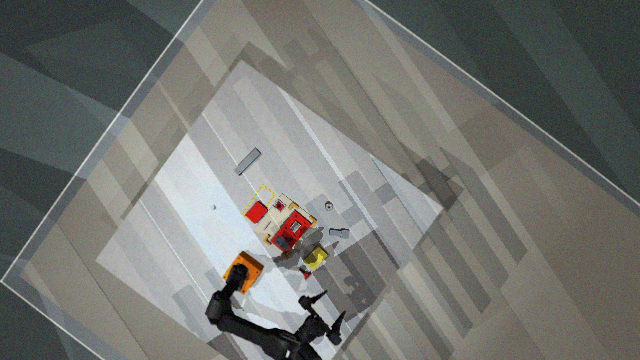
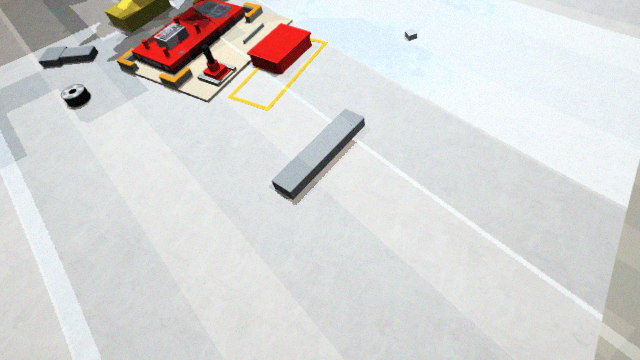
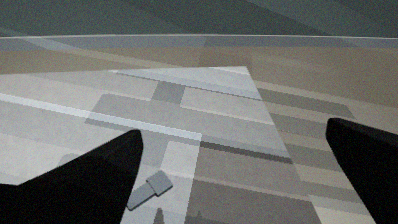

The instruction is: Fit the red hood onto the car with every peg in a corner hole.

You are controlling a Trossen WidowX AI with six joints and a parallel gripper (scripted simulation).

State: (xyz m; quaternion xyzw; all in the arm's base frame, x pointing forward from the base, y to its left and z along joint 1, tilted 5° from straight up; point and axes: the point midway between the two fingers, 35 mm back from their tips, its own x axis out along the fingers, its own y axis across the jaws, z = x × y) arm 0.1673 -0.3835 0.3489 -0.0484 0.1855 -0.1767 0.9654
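Note:
The hood [image 1: 256, 212] [image 2: 280, 45], a red box shape with its flat roof up, lies on the table at one end of a yellow outline. Its corner holes cannot be seen. The red chassis [image 1: 304, 218] [image 2: 187, 47] sits on the beige jig board [image 1: 265, 220] [image 2: 200, 93] between orange corner stops. The grey engine block [image 1: 296, 226] [image 2: 171, 34] is on its deck, with short red pegs standing around it. My gripper [image 1: 335, 302] [image 3: 232, 132] is wide open and empty, away from the hood and the car, beyond the yellow block.
A yellow block [image 1: 316, 257] [image 2: 135, 14] and a small red piece [image 1: 306, 274] lie between gripper and car. A stepped grey piece [image 1: 339, 233] [image 2: 68, 55] [image 3: 160, 183], a wheel [image 1: 328, 205] [image 2: 76, 95] and a grey bar [image 1: 248, 161] [image 2: 319, 152] lie around the jig. A red-based lever [image 2: 216, 70] stands on the board.

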